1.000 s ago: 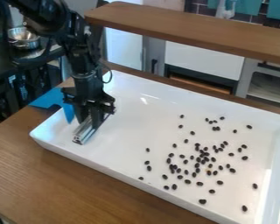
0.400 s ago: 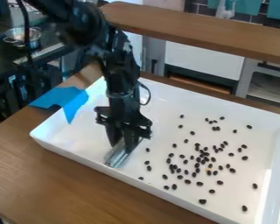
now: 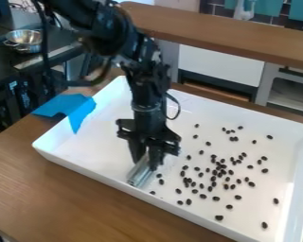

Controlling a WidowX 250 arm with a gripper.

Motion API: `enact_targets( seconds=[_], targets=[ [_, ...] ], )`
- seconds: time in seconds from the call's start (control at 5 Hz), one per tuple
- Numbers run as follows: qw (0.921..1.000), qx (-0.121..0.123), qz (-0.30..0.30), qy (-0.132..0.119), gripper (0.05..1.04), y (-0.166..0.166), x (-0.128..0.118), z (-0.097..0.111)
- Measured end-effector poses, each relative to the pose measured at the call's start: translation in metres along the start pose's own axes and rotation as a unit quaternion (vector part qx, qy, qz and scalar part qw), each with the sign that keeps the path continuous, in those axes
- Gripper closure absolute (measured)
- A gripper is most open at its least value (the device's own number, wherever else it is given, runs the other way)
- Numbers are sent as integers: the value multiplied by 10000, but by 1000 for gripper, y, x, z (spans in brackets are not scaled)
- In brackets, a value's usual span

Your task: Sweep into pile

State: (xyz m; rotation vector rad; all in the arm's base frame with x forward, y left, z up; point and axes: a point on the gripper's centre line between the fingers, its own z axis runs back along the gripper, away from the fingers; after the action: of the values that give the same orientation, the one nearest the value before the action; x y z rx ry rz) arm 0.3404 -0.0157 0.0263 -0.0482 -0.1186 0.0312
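Note:
The black gripper [image 3: 146, 158] hangs over the middle of the white tray [image 3: 84, 146], shut on a silvery metal bar [image 3: 140, 174] that slants down to the tray floor near the front wall. Dark beans [image 3: 214, 178] lie scattered over the right half of the tray, densest right of centre. A few single beans [image 3: 160, 176] lie just right of the bar, apart from the main cluster. The bar's upper part is hidden between the gripper's fingers.
Blue tape [image 3: 68, 108] lies over the tray's left rim. A raised wooden shelf [image 3: 223, 35] runs behind the tray. A metal bowl [image 3: 24, 39] stands on the dark counter at the upper left.
The gripper has moved right and toward the front of the tray, carrying the metal bar from the left end to beside the leftmost beans. The beans look unmoved.

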Motion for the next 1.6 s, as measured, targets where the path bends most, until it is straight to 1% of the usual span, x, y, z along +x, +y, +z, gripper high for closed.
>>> enact_targets(
  seconds=[0.2,0.6,1.0,1.2,1.4,1.6],
  targets=[
    [10000,-8,-81,-20,721,-15,-1,-1],
    [9997,-147,-202,84,721,-47,-10,-3],
    [9990,-203,-407,43,721,-80,-16,-3],
    [9985,-274,-462,106,721,-97,-20,0],
    [9980,-386,-484,120,721,-121,-22,7],
    [9976,-457,-467,221,721,-140,-21,12]
  ],
)
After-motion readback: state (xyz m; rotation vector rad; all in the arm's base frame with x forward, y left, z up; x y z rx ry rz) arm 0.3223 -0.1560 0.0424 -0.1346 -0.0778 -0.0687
